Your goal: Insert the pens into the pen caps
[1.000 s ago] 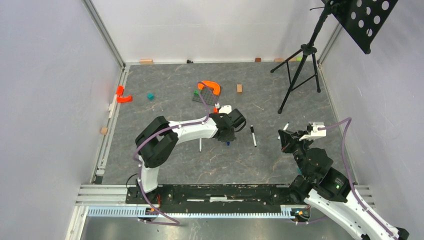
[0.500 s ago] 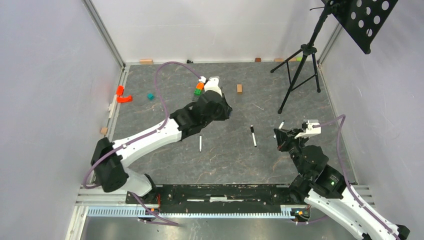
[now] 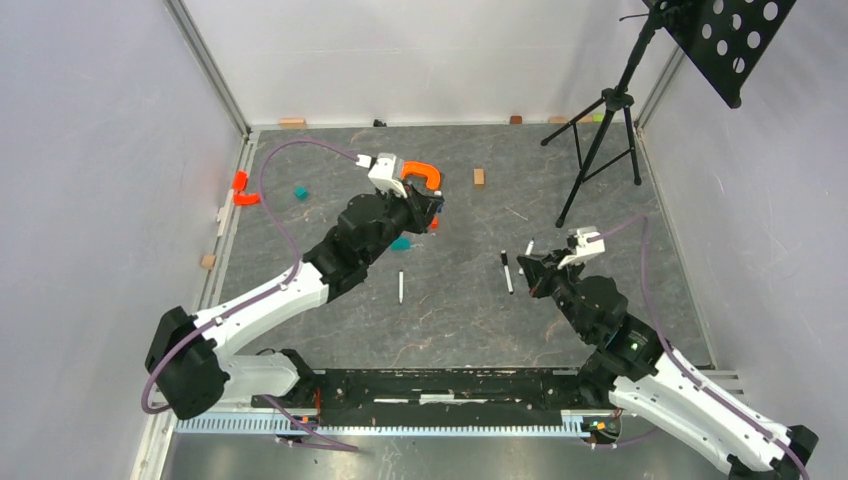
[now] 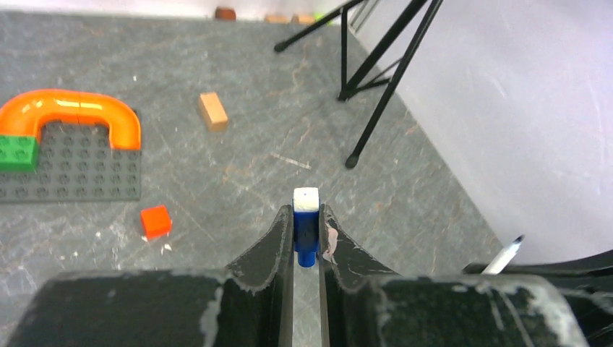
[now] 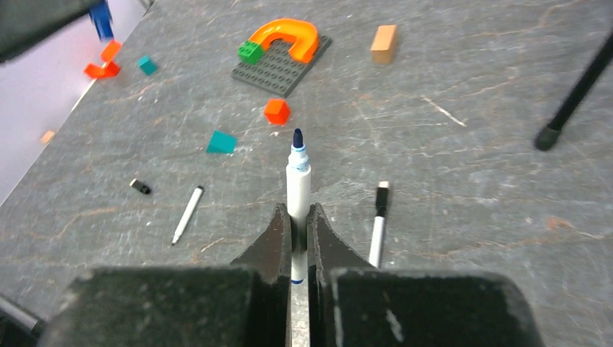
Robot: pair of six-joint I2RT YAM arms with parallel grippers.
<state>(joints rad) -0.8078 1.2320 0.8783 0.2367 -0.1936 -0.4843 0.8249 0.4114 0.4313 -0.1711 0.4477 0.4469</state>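
Left wrist view, item 1: left gripper (image 4: 306,214), fingers clamped on a blue pen cap (image 4: 306,233) with a white end, held upright above the grey table (image 4: 238,166).

Right wrist view, item 2: right gripper (image 5: 298,211), clenched on a white pen (image 5: 298,177). Its dark blue tip points away from the camera, off the table.

Item 3: 2 more pens lying flat, well apart – a bare pen (image 5: 186,215), white with a dark tip, and a black-ended pen (image 5: 376,224) just right of the held one.

Item 4: 1 black cap (image 5: 140,186), loose, near the bare pen but apart from it.

Item 5, other pieces: teal brick (image 5: 220,142) and red brick (image 5: 276,111) beyond the held tip; dark baseplate (image 5: 278,69) carrying an orange arch (image 5: 285,35) and a green brick (image 5: 251,50); wooden block (image 5: 384,43); tripod (image 5: 571,94) at right.
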